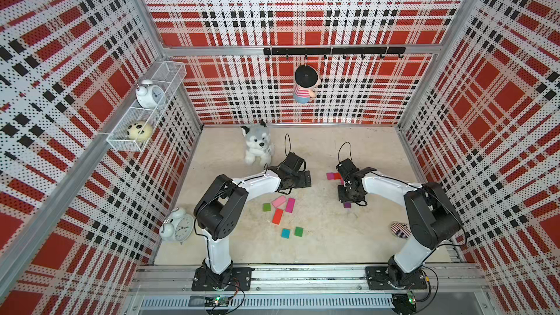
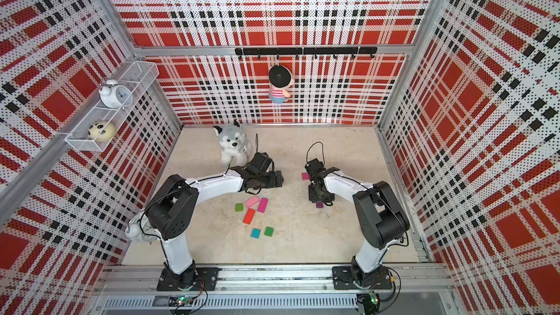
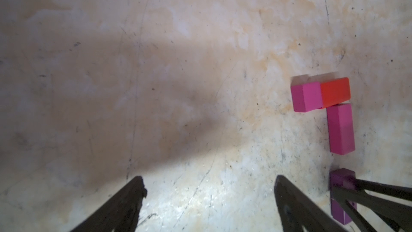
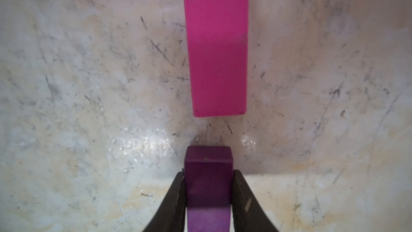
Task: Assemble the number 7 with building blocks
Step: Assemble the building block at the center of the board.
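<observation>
Loose blocks: a teal square (image 1: 285, 233) and a green square (image 1: 298, 231) lie nearest the arm bases. Just beyond them are a red-orange bar (image 1: 277, 216), a second green square (image 1: 266, 207), a pink bar (image 1: 279, 201) and a magenta bar (image 1: 290, 205), close together.
Right gripper (image 4: 208, 175): clamped on the sides of a purple block (image 4: 208, 159), low over the table.
Number 7 (image 3: 340, 117): partly laid, right of the table's middle.
Stem: a magenta block (image 4: 217, 45) lies in line with the purple block, with a small gap between them.
Top bar: a red-orange block (image 3: 335, 91) and a magenta square (image 3: 306, 97) touch end to end; the stem meets the red-orange block.
Left gripper (image 3: 209, 179): jaws wide with nothing between them, over bare table beside the top bar.
Plush dog (image 1: 257, 145): sits upright near the back wall.
</observation>
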